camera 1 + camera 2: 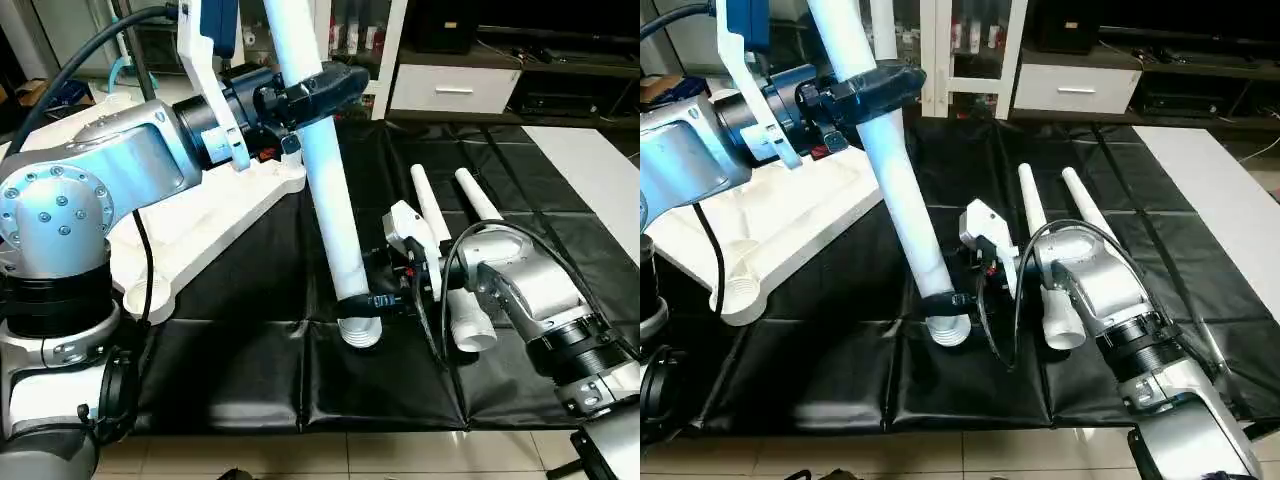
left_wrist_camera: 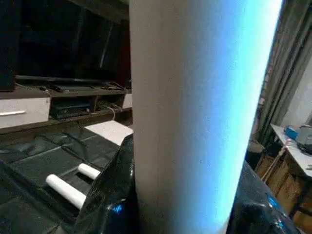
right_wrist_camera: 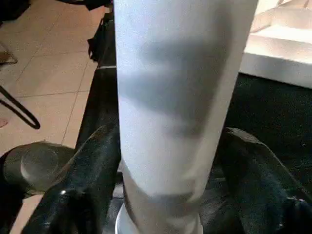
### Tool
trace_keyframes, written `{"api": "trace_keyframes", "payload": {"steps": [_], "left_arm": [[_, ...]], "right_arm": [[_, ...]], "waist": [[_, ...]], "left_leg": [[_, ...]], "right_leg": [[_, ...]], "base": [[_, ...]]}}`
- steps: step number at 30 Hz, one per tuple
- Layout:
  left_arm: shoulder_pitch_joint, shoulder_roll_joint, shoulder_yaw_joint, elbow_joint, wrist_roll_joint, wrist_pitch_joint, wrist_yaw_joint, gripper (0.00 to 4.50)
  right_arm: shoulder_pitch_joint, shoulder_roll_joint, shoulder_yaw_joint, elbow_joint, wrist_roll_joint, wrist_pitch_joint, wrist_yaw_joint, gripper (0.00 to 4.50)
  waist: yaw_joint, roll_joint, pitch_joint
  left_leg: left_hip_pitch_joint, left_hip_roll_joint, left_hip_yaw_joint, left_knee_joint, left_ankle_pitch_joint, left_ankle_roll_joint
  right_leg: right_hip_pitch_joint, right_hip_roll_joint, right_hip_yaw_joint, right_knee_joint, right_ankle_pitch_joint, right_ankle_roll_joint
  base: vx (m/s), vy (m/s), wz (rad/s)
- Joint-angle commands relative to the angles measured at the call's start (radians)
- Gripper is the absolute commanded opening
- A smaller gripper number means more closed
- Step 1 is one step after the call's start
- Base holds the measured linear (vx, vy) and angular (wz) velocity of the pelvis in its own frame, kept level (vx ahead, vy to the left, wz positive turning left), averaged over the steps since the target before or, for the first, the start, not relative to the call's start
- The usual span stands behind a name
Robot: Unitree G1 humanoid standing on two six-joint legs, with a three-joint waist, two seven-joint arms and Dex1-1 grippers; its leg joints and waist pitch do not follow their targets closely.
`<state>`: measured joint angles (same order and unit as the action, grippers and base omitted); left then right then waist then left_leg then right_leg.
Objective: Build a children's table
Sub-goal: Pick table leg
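We see a long tapered white leg (image 1: pixel 322 170) tilted, threaded end down; left gripper (image 1: pixel 318 88) clamps it high, right gripper (image 1: pixel 372 301) clasps it low.

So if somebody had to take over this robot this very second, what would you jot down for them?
Left gripper: shut on the leg, high up on it.
Right gripper: fingers either side of that leg near its threaded bottom end; I cannot tell if they grip it.
The leg is held tilted, its wide end above the black mat.
The table top lies ribbed side up to the robot's left, its near corner socket empty.
Two spare legs lie on the mat beside the right arm.
Done: one leg picked up. Left: screw it into a socket, then the others. One leg already stands fitted at the table top's far corner.
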<state>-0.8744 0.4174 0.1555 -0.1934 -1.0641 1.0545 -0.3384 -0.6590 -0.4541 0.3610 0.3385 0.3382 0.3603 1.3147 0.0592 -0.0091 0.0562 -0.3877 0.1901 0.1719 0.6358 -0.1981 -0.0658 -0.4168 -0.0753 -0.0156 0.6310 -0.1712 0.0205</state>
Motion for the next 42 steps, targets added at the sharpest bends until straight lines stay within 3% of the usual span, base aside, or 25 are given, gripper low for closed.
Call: {"api": "trace_keyframes", "payload": {"steps": [1, 12, 22, 25, 26, 33, 38, 42], "left_arm": [[-0.024, 0.005, -0.008, -0.028, -0.006, 0.013, -0.010, 1.56], [-0.035, 0.003, -0.015, -0.037, -0.013, 0.015, -0.022, 1.55], [-0.035, 0.010, -0.018, -0.042, 0.001, 0.012, -0.028, 1.55], [-0.035, 0.010, -0.003, -0.027, 0.005, 0.012, -0.005, 2.25], [-0.029, 0.015, 0.012, -0.023, -0.005, 0.015, -0.003, 2.25], [0.003, 0.038, 0.044, -0.043, -0.042, 0.035, -0.013, 2.79], [0.001, 0.011, 0.117, -0.024, -0.107, 0.024, 0.032, 3.25], [0.025, 0.008, 0.159, -0.041, -0.057, -0.019, 0.106, 3.62]], "right_arm": [[0.011, -0.009, 0.002, 0.002, -0.015, 0.002, 0.011, 2.93], [0.024, -0.008, 0.023, 0.001, -0.042, 0.011, 0.023, 1.94], [0.021, 0.009, 0.006, 0.004, -0.048, 0.010, 0.018, 1.87], [0.018, 0.020, -0.007, 0.003, -0.037, 0.018, 0.009, 1.87], [0.015, 0.031, -0.024, 0.002, -0.022, 0.027, -0.003, 1.87], [0.000, 0.048, -0.097, -0.027, 0.051, 0.079, -0.018, 1.86], [-0.007, 0.054, -0.174, -0.048, 0.102, 0.123, -0.055, 1.86], [0.006, 0.072, -0.235, -0.068, 0.091, 0.093, -0.175, 1.86]], "waist": [[0.001, 0.000, -0.071], [0.002, 0.004, -0.071], [0.000, 0.003, -0.070], [0.000, 0.001, -0.070], [0.001, 0.005, -0.071], [0.001, 0.007, -0.070], [0.004, 0.009, -0.070], [0.001, 0.014, -0.069]], "left_leg": [[0.016, 0.018, 0.000, -0.076, -0.168, -0.009], [0.017, 0.019, -0.001, -0.077, -0.173, -0.012], [0.017, 0.019, -0.001, -0.077, -0.180, -0.014], [0.017, 0.019, -0.001, -0.077, -0.178, -0.013], [0.017, 0.019, -0.002, -0.077, -0.173, -0.014], [0.019, 0.018, -0.002, -0.079, -0.183, -0.022], [0.019, 0.017, -0.002, -0.080, -0.192, -0.030], [0.019, 0.019, -0.003, -0.081, -0.191, -0.040]], "right_leg": [[0.052, -0.034, 0.016, -0.059, -0.155, -0.269], [0.052, -0.035, 0.016, -0.059, -0.159, -0.269], [0.051, -0.034, 0.016, -0.060, -0.168, -0.267], [0.052, -0.034, 0.016, -0.060, -0.162, -0.267], [0.052, -0.034, 0.016, -0.058, -0.155, -0.269], [0.051, -0.033, 0.015, -0.057, -0.153, -0.271], [0.052, -0.032, 0.015, -0.058, -0.152, -0.272], [0.050, -0.034, 0.015, -0.061, -0.157, -0.260]], "base": [[0.000, 0.000, 0.00], [0.000, 0.000, 0.00], [0.000, 0.000, 0.00], [0.000, 0.000, 0.00], [0.000, 0.000, 0.00], [0.000, 0.000, 0.00], [0.000, 0.000, 0.00], [0.000, 0.000, 0.00]]}}
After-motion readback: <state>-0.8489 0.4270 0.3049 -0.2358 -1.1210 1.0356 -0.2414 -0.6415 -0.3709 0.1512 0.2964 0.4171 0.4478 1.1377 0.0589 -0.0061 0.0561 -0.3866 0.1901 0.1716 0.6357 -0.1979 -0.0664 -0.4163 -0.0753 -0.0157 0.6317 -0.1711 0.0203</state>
